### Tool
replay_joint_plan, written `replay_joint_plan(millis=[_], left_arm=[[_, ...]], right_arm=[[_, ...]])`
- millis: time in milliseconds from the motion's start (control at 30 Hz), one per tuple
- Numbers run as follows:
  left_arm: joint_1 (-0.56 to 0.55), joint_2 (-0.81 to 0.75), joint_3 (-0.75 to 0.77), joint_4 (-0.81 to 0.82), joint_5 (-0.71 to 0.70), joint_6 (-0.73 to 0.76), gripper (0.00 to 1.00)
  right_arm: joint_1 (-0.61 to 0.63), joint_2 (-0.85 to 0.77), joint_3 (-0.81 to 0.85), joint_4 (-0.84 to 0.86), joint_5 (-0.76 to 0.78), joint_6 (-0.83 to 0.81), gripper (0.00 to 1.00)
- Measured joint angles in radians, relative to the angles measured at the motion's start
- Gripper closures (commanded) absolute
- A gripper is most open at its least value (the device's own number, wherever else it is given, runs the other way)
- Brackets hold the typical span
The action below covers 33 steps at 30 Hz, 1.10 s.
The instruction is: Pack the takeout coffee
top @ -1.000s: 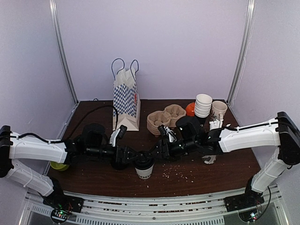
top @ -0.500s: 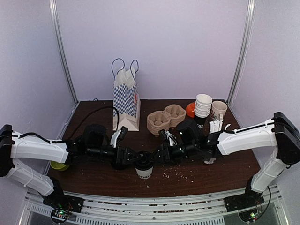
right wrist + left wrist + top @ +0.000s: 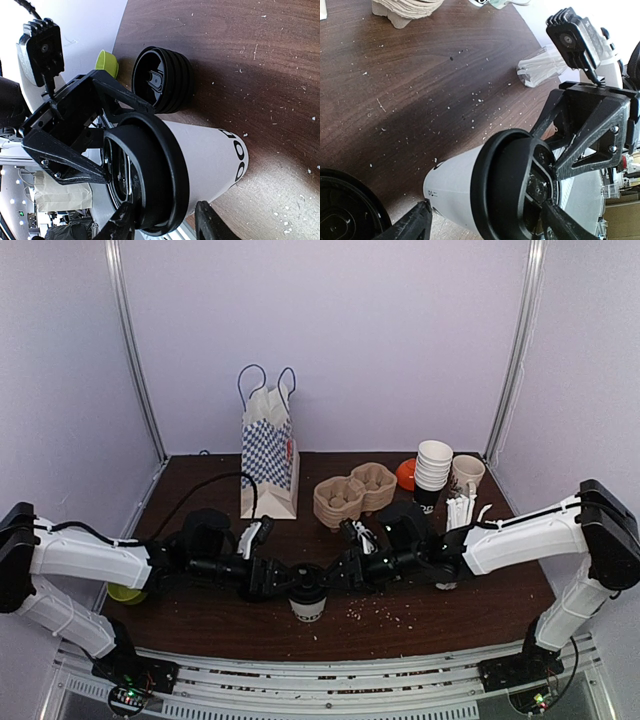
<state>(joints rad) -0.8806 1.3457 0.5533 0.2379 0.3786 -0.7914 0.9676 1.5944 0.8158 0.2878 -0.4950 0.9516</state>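
Dark wooden counter: white paper cup with black round lid.
Left gripper straddles cup, right gripper the lid; grips: cannot tell. Advised: steady cup, seat lid squarely.

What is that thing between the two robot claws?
The takeout coffee cup, white with a dark lid, stands between the left claw and the right claw. The top view shows it, and both wrist views too.

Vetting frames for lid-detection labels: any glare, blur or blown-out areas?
Top external: even light, sharp, though the cup is small on the dark table. Left wrist: upper right blown out white, cup close and slightly soft. Right wrist: upper left overexposed, cup sharp, its shadow soft.
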Motion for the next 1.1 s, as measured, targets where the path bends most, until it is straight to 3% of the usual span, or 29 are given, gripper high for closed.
replay_joint_plan(millis=[100, 267, 533, 1100], left_arm=[[0.000, 0.000, -0.007, 0.013, 0.001, 0.000, 0.23], [0.000, -0.001, -0.009, 0.018, 0.003, 0.000, 0.13], [0.000, -0.040, 0.020, -0.032, -0.005, 0.014, 0.08], [0.002, -0.010, 0.019, -0.029, -0.044, 0.004, 0.32]], right_arm=[[-0.002, 0.001, -0.017, 0.039, -0.003, 0.015, 0.57], [-0.003, 0.001, -0.028, 0.053, -0.011, 0.021, 0.41], [-0.005, 0.001, 0.028, -0.029, -0.005, -0.007, 0.32], [-0.043, 0.084, 0.068, 0.022, -0.008, -0.001, 0.37]])
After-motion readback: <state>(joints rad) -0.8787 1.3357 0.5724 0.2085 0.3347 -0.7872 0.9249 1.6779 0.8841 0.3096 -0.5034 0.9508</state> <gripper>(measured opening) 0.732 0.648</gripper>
